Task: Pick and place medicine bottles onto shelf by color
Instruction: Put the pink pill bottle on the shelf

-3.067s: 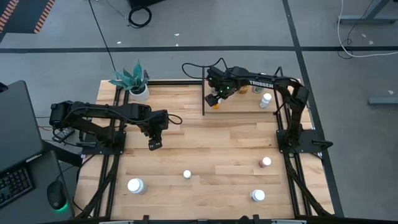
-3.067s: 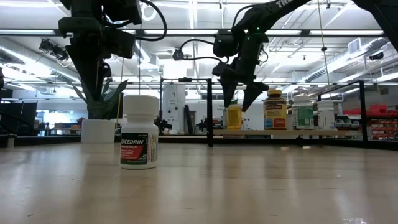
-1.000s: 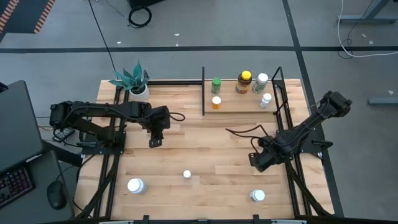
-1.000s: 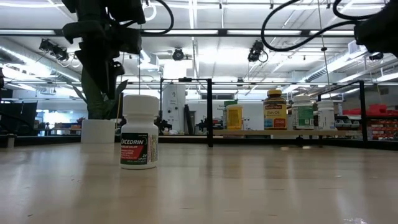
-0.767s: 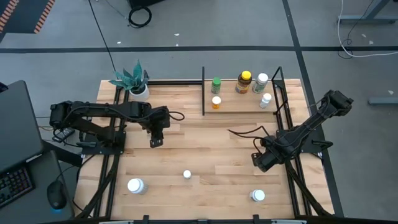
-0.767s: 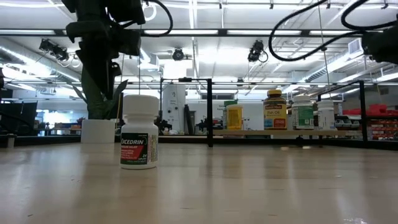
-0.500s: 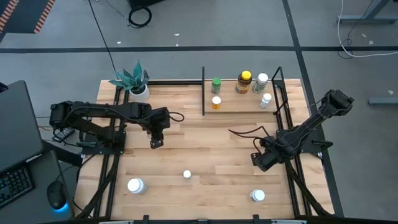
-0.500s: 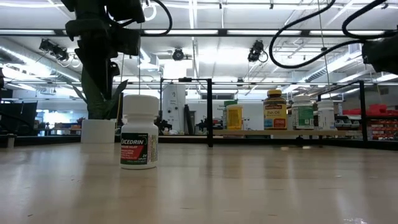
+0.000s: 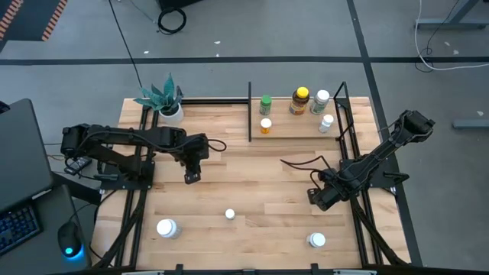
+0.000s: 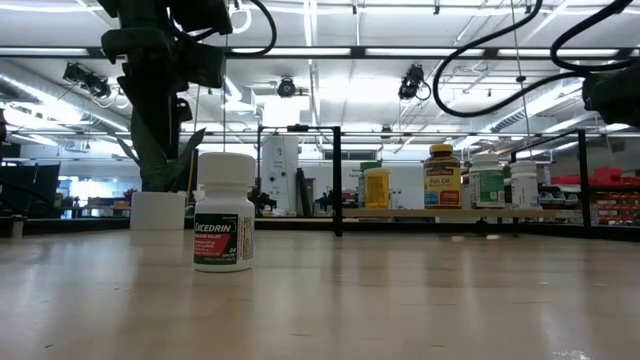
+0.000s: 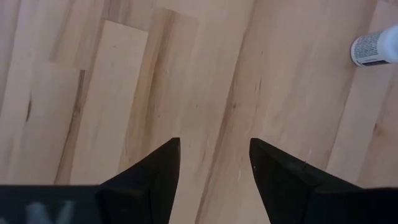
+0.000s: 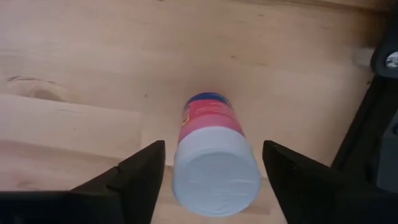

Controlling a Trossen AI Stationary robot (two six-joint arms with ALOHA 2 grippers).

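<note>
A pink-labelled, white-capped medicine bottle (image 12: 211,134) stands upright on the table at the right. My right gripper (image 9: 318,198) hangs over it and hides it in the high view. The gripper points down and is open, with one finger on either side of the cap (image 12: 216,177) and a thin gap showing on each side. My left gripper (image 9: 189,176) hovers open over bare wood left of centre, nothing between its fingers (image 11: 214,158). The shelf (image 9: 294,131) at the far edge carries a green-capped bottle (image 9: 265,101), a small yellow one (image 9: 265,124), an amber one (image 9: 301,99) and two white ones (image 9: 322,99).
Three white bottles stand loose near the front edge: a large one (image 9: 166,228), a small one (image 9: 229,215) and one at the right (image 9: 316,240). A potted teal plant (image 9: 163,99) stands at the far left corner. The right arm's black frame (image 12: 373,118) is close beside the pink-labelled bottle.
My right gripper has come down over the pink-labelled bottle, which has stayed where it stood. My left gripper has kept its place.
</note>
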